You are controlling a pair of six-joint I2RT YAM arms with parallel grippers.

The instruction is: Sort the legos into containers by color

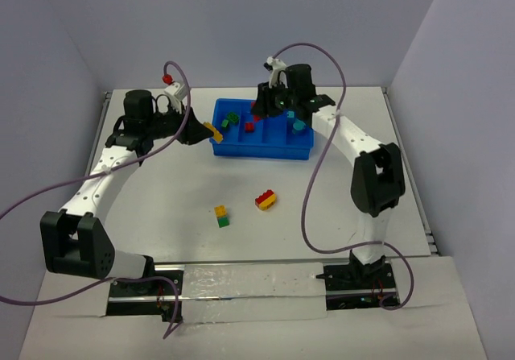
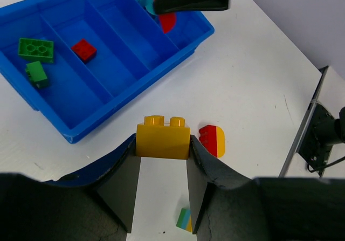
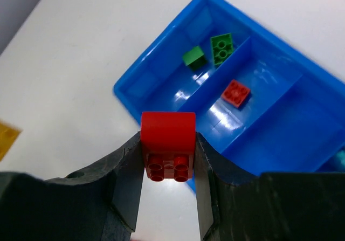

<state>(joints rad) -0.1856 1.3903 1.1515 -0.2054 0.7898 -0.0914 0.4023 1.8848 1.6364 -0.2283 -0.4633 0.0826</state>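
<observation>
The blue tray (image 1: 261, 152) stands at the back middle of the table. Its left compartment holds two green bricks (image 2: 35, 48), the one beside it holds a red brick (image 2: 84, 49), and the right end holds teal bricks (image 1: 298, 123). My left gripper (image 1: 205, 132) is shut on a yellow brick (image 2: 161, 138), just left of the tray's front corner. My right gripper (image 1: 259, 112) is shut on a red brick (image 3: 168, 139) and holds it above the tray (image 3: 156, 39) near its edge. The red brick (image 3: 235, 93) in the tray shows beyond it.
A red-and-yellow pair (image 1: 265, 200) and a yellow-and-green pair (image 1: 221, 216) lie on the white table in front of the tray. The red-and-yellow pair also shows in the left wrist view (image 2: 212, 140). Grey walls enclose the table on three sides.
</observation>
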